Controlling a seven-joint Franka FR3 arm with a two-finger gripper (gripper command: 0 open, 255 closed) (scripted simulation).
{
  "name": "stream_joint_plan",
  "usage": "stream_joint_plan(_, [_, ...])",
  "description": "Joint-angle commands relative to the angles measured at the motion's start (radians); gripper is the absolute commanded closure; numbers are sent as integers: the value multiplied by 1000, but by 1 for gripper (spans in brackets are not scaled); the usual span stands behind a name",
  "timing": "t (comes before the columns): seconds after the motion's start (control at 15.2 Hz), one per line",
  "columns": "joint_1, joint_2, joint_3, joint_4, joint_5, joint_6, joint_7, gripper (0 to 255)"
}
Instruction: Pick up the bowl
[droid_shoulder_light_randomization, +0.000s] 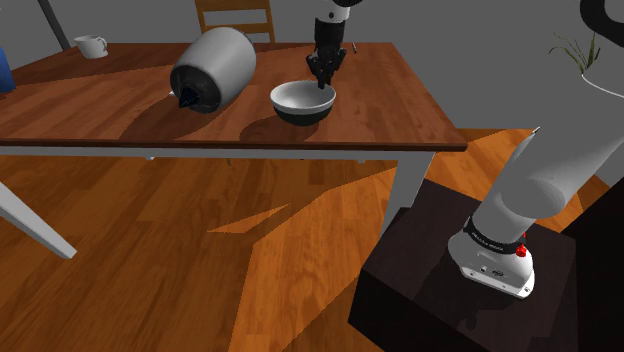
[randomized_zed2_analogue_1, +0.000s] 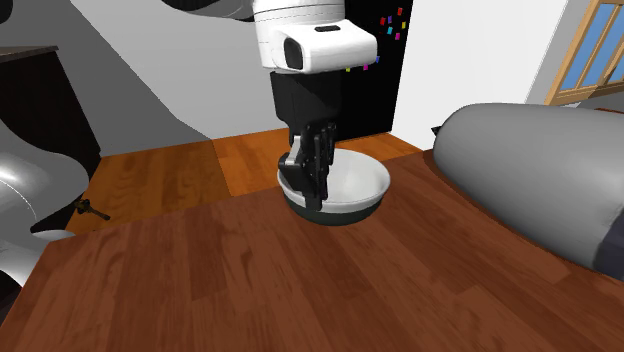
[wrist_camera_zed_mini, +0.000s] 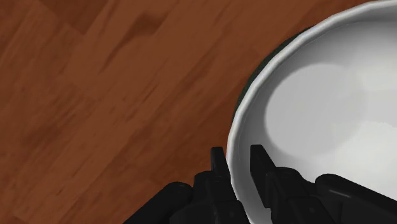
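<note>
A bowl, white inside and dark outside, sits on the brown wooden table. My black gripper comes straight down onto its rim, on the side toward the table's back edge in the shoulder view. In the wrist view one finger stands outside the rim and the other inside, with the rim between them but not clasped. The bowl's base appears to rest on the table.
A big grey rounded container lies on its side close beside the bowl. A white mug stands at the table's far corner, a wooden chair behind the table. My stand is below the table's edge.
</note>
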Motion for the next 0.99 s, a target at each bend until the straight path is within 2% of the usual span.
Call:
stream_joint_plan(0.0, [0, 1, 0, 13, 0, -13, 0, 255])
stream_joint_plan(0.92, [0, 31, 1, 238, -2, -208, 0, 255])
